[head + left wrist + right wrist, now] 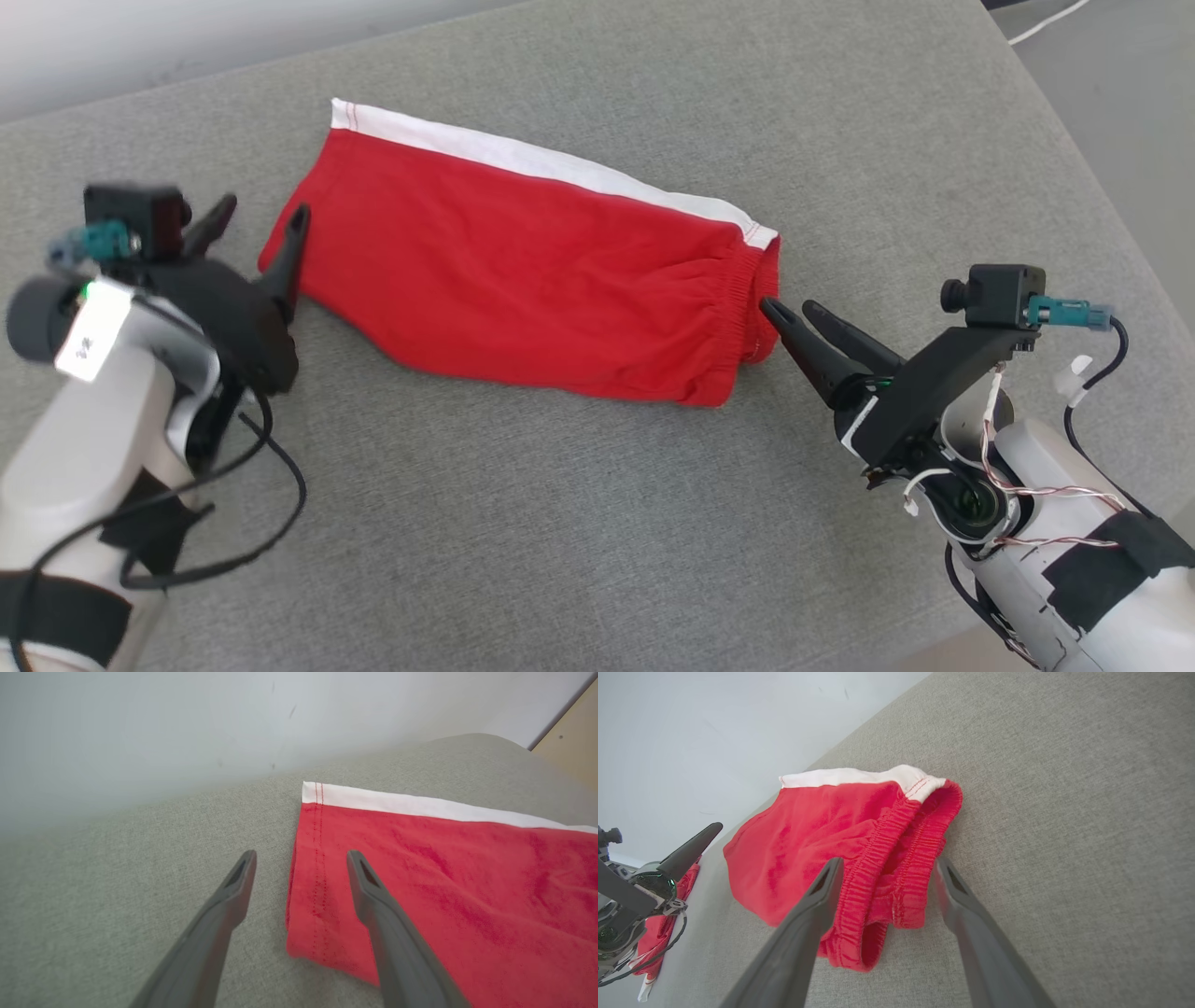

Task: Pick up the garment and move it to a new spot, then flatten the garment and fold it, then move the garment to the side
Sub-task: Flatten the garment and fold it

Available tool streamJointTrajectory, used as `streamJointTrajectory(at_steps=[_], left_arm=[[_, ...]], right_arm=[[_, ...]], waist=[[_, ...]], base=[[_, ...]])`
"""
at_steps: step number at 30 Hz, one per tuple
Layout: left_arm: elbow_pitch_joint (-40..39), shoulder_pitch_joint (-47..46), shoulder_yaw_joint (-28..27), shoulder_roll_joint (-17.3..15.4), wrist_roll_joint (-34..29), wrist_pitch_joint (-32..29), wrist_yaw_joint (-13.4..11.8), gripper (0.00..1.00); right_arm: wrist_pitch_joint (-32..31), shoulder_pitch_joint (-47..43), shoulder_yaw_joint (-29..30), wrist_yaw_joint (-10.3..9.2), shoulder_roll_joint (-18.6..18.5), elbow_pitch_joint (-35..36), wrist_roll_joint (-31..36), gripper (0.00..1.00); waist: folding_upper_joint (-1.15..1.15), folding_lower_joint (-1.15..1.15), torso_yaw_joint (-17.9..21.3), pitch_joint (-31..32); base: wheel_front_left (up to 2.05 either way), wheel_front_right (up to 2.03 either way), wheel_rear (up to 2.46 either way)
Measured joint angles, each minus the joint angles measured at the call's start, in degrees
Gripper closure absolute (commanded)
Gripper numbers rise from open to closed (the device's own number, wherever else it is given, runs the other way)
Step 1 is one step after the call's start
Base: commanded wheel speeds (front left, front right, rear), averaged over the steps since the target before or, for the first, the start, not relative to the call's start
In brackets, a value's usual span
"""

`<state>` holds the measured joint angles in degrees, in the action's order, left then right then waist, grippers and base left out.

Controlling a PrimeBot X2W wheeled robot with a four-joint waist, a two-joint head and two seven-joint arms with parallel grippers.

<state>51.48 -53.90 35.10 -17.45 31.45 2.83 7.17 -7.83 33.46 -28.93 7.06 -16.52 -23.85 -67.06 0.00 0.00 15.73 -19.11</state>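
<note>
The garment (523, 261), red shorts with a white side stripe and a gathered waistband, lies folded lengthwise on the grey cushion (579, 523). My left gripper (264, 207) stands open at its hem end. In the left wrist view one finger is over the red cloth (444, 882) and the other over bare cushion, so the left gripper (302, 853) straddles the hem edge. My right gripper (789, 305) is open at the waistband end. In the right wrist view the right gripper (889, 859) has its fingers either side of the bunched waistband (896, 858). Neither holds anything.
The cushion's right edge (1111, 215) drops to the floor, where a white cable (1046, 23) lies. A pale wall (140, 742) runs behind the cushion. In the right wrist view, another piece of red and white cloth (656, 933) shows beyond the left arm (626, 891).
</note>
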Motion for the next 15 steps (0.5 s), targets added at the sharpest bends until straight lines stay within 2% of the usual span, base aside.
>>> streamJointTrajectory(at_steps=[7, 15], left_arm=[[-0.73, 3.76, -0.46, 1.44, 1.32, 1.34, 0.00, 0.00], [0.27, 6.69, -0.97, 1.59, 2.88, 0.77, 0.00, 0.00]], right_arm=[[1.36, -2.99, -0.52, 0.00, -0.90, 0.12, 0.32, 0.00], [1.91, -3.57, -2.29, 0.00, -0.04, 0.19, 1.44, 0.00]], waist=[[0.00, 0.00, -1.26, 0.59], [0.00, 0.00, -1.93, 0.77]], base=[[0.00, 0.00, 0.00], [0.00, 0.00, 0.00]])
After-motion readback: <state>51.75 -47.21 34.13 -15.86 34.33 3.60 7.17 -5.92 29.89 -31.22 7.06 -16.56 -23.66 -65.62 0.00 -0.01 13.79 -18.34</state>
